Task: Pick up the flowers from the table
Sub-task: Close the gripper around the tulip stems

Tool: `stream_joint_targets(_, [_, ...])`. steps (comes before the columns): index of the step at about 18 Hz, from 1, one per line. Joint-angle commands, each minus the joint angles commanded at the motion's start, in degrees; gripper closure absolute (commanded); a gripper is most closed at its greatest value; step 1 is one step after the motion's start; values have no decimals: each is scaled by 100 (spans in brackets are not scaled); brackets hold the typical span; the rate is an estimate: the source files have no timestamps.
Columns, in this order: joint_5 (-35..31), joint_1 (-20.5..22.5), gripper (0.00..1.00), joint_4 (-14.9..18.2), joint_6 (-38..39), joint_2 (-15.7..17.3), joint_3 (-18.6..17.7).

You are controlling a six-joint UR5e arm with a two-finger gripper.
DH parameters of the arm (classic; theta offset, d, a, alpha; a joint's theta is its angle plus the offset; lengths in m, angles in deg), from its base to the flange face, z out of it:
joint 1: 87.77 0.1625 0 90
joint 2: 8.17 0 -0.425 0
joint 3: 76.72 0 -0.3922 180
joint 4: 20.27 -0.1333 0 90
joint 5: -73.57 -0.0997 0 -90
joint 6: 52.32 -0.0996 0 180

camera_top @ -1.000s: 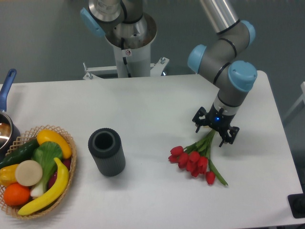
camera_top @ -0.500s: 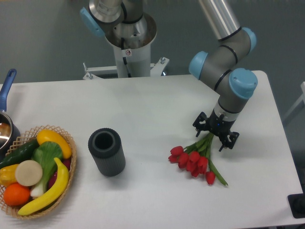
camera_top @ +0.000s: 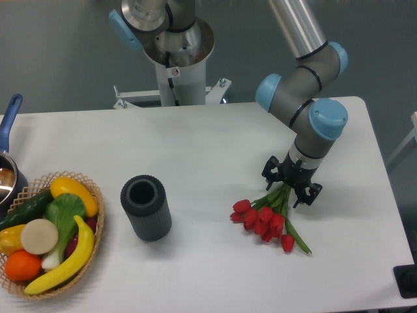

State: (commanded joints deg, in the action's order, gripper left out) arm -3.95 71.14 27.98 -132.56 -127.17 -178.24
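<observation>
Red tulip flowers [camera_top: 264, 220] lie on the smooth white table [camera_top: 208, 143]; the black 2-finger gripper [camera_top: 291, 184], fingers spread, straddles their green stems.

silver tube links, grey joint housings, light-blue end caps; black two-finger gripper [camera_top: 290, 189]; white pedestal base, small red-white sticker on it.

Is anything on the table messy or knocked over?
The flowers lie flat on the table instead of standing in something, with the gripper over their stems. The dark cylinder stands upright and the fruit stays inside the wicker basket. Nothing looks spilled or broken.
</observation>
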Motion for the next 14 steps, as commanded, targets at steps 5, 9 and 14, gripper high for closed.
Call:
stream_joint_targets(5, [0, 0, 51, 0, 44, 26, 26])
stream_joint_targets(9, [9, 0, 61, 0, 167, 35, 35])
stream_joint_targets(14, [9, 0, 61, 0, 193, 53, 44])
